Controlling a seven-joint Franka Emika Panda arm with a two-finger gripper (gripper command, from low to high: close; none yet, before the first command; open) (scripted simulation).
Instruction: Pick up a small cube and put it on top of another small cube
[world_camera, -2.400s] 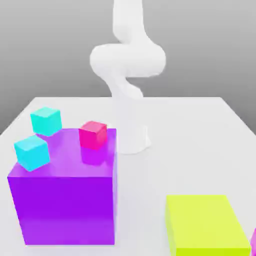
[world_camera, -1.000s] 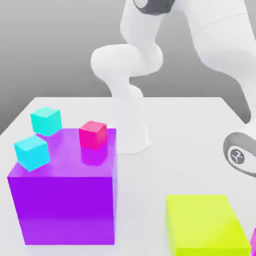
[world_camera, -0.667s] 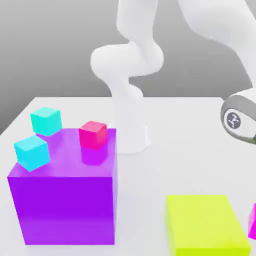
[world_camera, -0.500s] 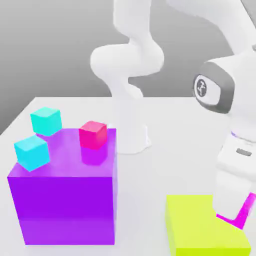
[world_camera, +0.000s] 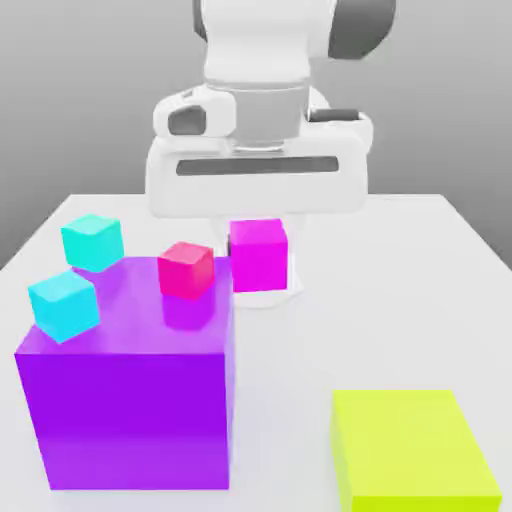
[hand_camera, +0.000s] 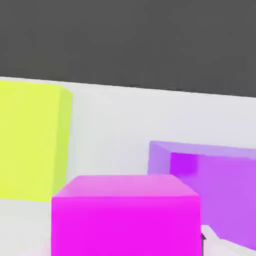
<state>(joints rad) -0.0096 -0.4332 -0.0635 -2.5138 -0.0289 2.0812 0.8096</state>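
Tool (world_camera: 258, 235) now hangs above the worktop (world_camera: 400, 300) middle, clenched on the small cube (world_camera: 258, 255) lifted from the near corner; stacking on the red cube (world_camera: 185, 269) comes next.

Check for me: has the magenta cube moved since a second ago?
Yes. The magenta cube was at the exterior view's lower right, past the yellow-green block. Now it hangs under the gripper, near the red cube on the violet block.

A bare simulated test scene, not a lived-in room: a plain white desk (world_camera: 400, 300) against an empty grey backdrop, carrying only glossy, textureless blocks — a violet block (world_camera: 130, 400) at seven o'clock, a yellow-green block (world_camera: 410, 450) at five o'clock.
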